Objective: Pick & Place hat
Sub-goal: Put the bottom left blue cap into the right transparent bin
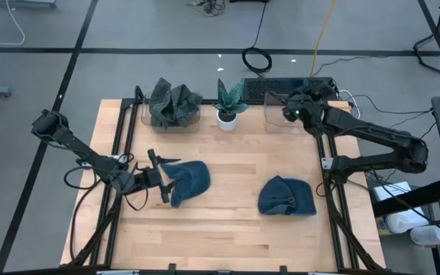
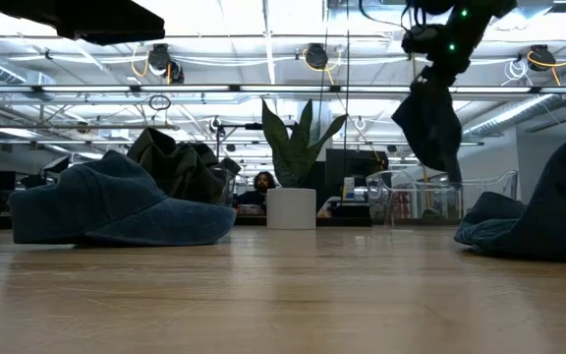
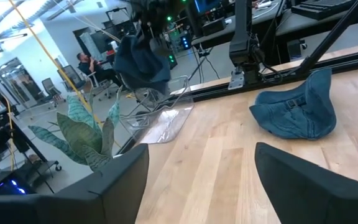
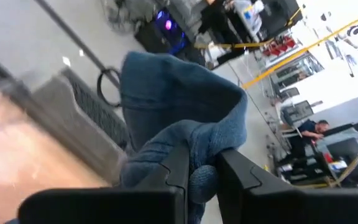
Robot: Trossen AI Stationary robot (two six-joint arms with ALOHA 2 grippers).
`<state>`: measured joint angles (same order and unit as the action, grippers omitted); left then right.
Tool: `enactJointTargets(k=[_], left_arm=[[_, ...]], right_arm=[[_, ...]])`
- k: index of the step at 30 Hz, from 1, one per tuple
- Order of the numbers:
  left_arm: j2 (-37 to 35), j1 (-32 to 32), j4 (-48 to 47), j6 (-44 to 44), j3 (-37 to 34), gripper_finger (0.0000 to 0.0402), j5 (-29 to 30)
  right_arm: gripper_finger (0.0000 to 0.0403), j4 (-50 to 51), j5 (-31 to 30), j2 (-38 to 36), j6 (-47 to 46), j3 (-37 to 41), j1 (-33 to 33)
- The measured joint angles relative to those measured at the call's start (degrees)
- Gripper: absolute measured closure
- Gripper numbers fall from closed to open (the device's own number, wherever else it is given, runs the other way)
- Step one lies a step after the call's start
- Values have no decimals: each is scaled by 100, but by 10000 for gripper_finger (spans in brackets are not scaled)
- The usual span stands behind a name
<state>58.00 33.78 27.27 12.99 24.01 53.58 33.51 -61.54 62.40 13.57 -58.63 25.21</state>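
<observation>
Two clear plastic bins stood at the far edge of the wooden table [image 1: 228, 221], with a small potted plant [image 1: 228, 105] in a white pot between them. The left bin [image 1: 145, 116] was heaped with dark grey-green hats [image 1: 174, 104] that rose above its rim. The right bin [image 1: 277, 118] looked see-through and its contents could not be made out from above. Over that right bin hung the right tool [image 1: 290, 107], its fingers pinched narrowly on a blue denim hat [image 4: 179, 118], which dangled in the air below it in the low view [image 2: 428, 123]. Two more blue hats lay on the table: one cap [image 1: 188, 182] toward the left, just in front of the left tool [image 1: 161, 177], and another hat [image 1: 286, 197] toward the right, well apart from the first. The left tool sat well above the table with its fingers spread wide and nothing between them, its tips beside the near cap's brim.
</observation>
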Motion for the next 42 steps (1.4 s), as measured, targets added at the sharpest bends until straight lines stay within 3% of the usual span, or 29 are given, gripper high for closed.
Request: enactJointTargets(k=[12, 30, 42], left_arm=[[0, 8, -2, 0, 0, 69, -4], [0, 56, -119, -138, 0, 82, -9], [0, 161, -173, -306, 0, 90, -117]], right_arm=[[369, 928, 20, 215, -903, 0, 580], [369, 1287, -275, 254, -1532, 0, 1239], [369, 877, 9, 1443, -1747, 0, 1339]])
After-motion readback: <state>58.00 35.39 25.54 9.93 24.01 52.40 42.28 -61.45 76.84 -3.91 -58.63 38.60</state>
